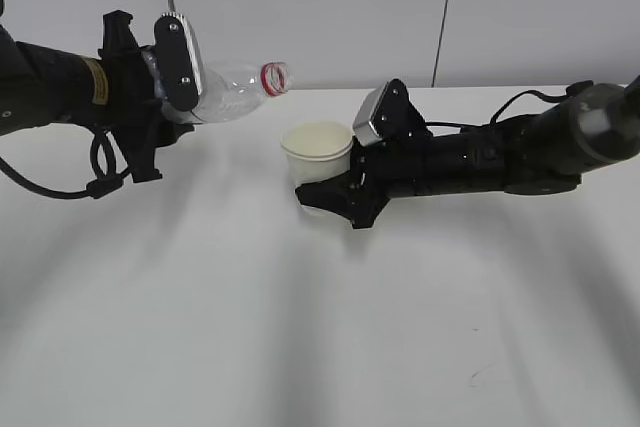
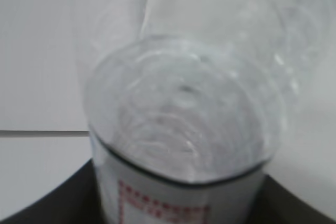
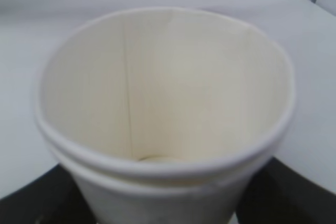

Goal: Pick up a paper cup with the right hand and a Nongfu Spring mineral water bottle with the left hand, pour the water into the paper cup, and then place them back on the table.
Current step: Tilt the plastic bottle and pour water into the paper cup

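Observation:
My left gripper [image 1: 160,112] is shut on the clear Nongfu Spring bottle [image 1: 232,89] and holds it tipped almost flat above the table, its open red-ringed mouth [image 1: 275,76] pointing right, up and left of the cup. The left wrist view looks along the bottle [image 2: 184,114], with part of its red-and-white label [image 2: 157,205] showing low down. My right gripper [image 1: 325,192] is shut on the cream-white paper cup [image 1: 317,150] and holds it upright near the table. The right wrist view looks into the cup [image 3: 163,93]. No stream of water shows between the bottle and the cup.
The white table [image 1: 320,327] stretches in front of both arms, with a small dark scuff [image 1: 478,377] at the front right. A pale wall with dark vertical seams [image 1: 445,7] stands behind the table's far edge.

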### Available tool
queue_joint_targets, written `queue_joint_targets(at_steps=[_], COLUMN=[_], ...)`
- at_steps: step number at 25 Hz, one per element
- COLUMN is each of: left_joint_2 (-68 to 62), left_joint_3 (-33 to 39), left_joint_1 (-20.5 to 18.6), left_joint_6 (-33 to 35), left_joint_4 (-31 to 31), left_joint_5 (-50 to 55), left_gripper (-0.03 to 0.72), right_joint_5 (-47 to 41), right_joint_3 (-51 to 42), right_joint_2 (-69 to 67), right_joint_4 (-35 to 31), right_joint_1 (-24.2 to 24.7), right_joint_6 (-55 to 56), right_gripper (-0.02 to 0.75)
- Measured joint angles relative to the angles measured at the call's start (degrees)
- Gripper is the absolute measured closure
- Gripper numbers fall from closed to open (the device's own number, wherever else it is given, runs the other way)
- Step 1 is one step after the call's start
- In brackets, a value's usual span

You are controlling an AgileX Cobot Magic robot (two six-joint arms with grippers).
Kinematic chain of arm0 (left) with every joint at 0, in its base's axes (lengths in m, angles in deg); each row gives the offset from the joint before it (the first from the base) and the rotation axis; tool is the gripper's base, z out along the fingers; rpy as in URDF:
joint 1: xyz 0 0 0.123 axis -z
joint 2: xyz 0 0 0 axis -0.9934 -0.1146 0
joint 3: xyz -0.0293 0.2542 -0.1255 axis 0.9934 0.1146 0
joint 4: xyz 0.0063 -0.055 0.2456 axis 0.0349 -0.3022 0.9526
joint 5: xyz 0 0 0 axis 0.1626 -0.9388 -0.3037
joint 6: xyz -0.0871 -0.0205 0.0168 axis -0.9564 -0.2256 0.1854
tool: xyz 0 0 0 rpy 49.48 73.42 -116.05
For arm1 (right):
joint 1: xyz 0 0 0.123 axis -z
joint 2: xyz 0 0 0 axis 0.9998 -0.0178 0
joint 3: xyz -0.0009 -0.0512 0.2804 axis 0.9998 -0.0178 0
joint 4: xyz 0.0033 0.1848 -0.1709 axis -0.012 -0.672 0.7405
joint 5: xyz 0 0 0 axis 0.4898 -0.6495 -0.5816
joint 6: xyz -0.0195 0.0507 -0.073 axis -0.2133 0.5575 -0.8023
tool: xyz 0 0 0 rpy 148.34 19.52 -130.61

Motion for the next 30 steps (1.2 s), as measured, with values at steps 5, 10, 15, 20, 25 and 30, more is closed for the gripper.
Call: queue_joint_targets(at_steps=[5, 10, 15, 20, 25, 30], left_joint_2=[0.0, 0.0, 0.0, 0.0, 0.0, 0.0], left_joint_3=[0.0, 0.0, -1.1, -1.7, -1.8, -1.8], left_joint_1=[0.0, 0.0, 0.0, 0.0, 0.0, 0.8], left_joint_6=[0.0, 0.0, 0.0, 0.0, 0.1, 0.1], left_joint_4=[2.9, 5.3, 6.5, 8.1, 9.5, 12.2], left_joint_5=[0.6, 0.7, 1.7, 2.9, 3.1, 5.0], left_gripper=[0.300, 0.300, 0.300, 0.300, 0.301, 0.301], right_joint_5=[2.5, 2.9, 2.8, 0.0, -1.9, -1.9], right_joint_3=[1.4, 1.5, 1.5, 1.6, 1.6, 1.6], right_joint_2=[0.0, 0.0, 0.0, 0.0, 0.0, 0.0], right_joint_4=[1.0, 4.5, 6.8, 6.2, 3.9, 3.2], right_joint_1=[0.0, -0.3, -1.9, -2.0, -2.0, -2.0], right_joint_6=[0.4, 2.0, 2.3, 2.4, 2.4, 2.4], right_gripper=[0.244, 0.244, 0.245, 0.245, 0.245, 0.245])
